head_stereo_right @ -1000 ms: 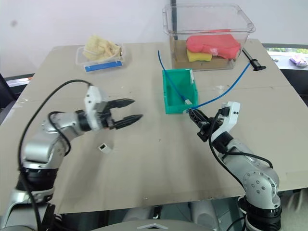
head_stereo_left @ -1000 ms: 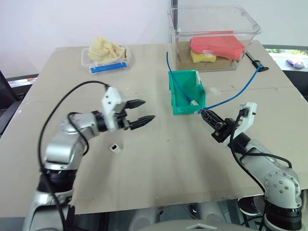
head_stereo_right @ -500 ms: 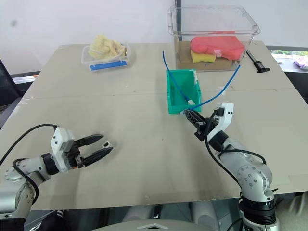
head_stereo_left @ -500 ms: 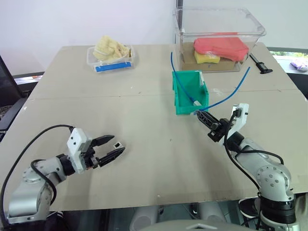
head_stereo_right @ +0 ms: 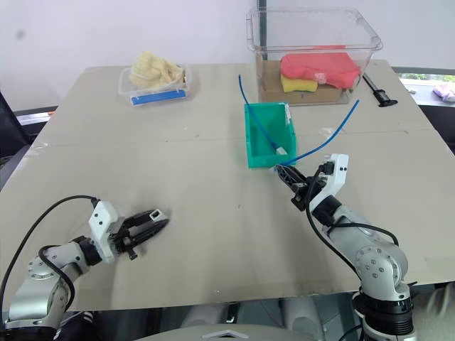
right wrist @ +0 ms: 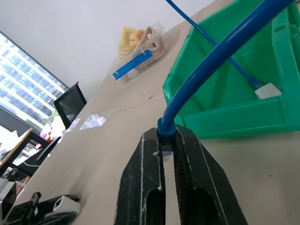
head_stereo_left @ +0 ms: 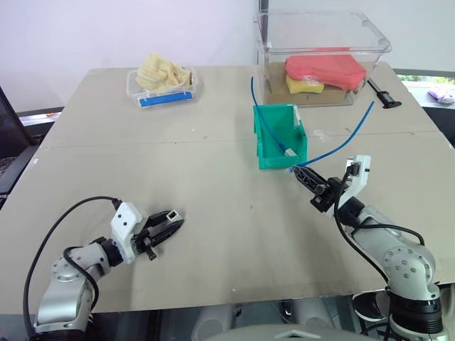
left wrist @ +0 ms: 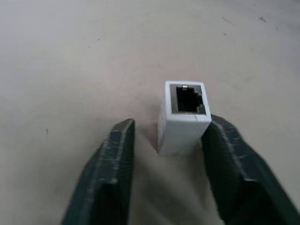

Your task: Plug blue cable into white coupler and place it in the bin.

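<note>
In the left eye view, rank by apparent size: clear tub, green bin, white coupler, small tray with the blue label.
1. clear tub, at the table's far edge.
2. small tray with the blue label and green bin: alike, and the tray is farther off, so unranked.
3. white coupler, between the left gripper fingers.

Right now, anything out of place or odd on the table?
One thing: the bin already holds a second thin blue cable plugged into a white block, one end sticking up over the back wall. Otherwise the white coupler sits upright between the left gripper's fingers.
</note>
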Controlling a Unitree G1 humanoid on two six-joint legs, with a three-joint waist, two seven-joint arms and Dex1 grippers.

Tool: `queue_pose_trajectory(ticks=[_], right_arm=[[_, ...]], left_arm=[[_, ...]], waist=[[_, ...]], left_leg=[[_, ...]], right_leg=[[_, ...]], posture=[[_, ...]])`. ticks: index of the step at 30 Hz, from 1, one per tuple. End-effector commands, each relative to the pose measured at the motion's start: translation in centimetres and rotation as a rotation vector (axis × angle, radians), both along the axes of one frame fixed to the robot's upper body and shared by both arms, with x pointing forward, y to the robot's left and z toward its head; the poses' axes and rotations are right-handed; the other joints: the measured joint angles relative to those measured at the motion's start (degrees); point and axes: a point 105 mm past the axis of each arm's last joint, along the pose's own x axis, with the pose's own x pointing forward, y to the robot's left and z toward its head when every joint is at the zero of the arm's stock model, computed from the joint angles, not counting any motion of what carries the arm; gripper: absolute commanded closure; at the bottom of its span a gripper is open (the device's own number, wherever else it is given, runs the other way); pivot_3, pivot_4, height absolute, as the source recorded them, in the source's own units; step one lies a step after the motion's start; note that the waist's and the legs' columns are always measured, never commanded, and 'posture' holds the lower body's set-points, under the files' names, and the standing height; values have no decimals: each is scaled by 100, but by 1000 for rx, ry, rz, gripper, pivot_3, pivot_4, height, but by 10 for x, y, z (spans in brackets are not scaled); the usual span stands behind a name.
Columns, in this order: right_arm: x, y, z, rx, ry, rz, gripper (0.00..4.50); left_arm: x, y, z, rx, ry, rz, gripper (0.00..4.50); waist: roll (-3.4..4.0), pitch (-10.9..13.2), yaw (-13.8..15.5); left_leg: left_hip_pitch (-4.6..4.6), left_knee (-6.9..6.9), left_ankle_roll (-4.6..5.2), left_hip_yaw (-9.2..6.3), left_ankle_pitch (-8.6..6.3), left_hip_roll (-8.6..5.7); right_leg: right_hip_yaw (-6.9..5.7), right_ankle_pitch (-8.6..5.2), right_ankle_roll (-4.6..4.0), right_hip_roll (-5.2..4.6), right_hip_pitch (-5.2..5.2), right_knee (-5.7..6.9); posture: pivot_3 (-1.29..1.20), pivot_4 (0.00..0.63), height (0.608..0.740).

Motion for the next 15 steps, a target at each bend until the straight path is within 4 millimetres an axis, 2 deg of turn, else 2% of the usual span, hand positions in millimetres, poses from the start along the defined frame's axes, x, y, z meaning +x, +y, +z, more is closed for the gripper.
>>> queue_pose_trajectory(ticks=[1,3,7,13,15], right_arm=[[-4,-2,17,9,-64,4,4500],[-3,-3,18,-16,-80,6,4500],[-4,-3,20,-105,-137,29,4500],[-8,10,25,-317,-269,184,4500],[-8,14,25,-388,-307,240,4500]], left_arm=[[-5,-2,-5,-4,4,-35,4150],[0,-14,7,-24,-15,-92,4150],[11,-58,33,-84,-16,-267,4150],[44,-129,44,22,-1,-481,4150],[58,-144,46,55,-8,-502,4150]], waist=[[-1,0,0],[1,0,0],[0,2,48],[-1,2,-20],[-1,1,-34]], left_leg=[[0,0,0,0,0,0],[0,0,0,1,0,0],[-9,5,0,-8,0,-3],[-7,14,1,-8,0,-10],[-9,12,1,2,0,-17]], right_leg=[[0,0,0,0,0,0],[0,0,0,0,0,0],[-8,1,1,-1,0,-1],[-16,1,2,3,7,0],[-14,2,1,4,5,-1]], posture=[[0,150,740],[0,150,740],[0,150,740],[0,150,740],[0,150,740]])
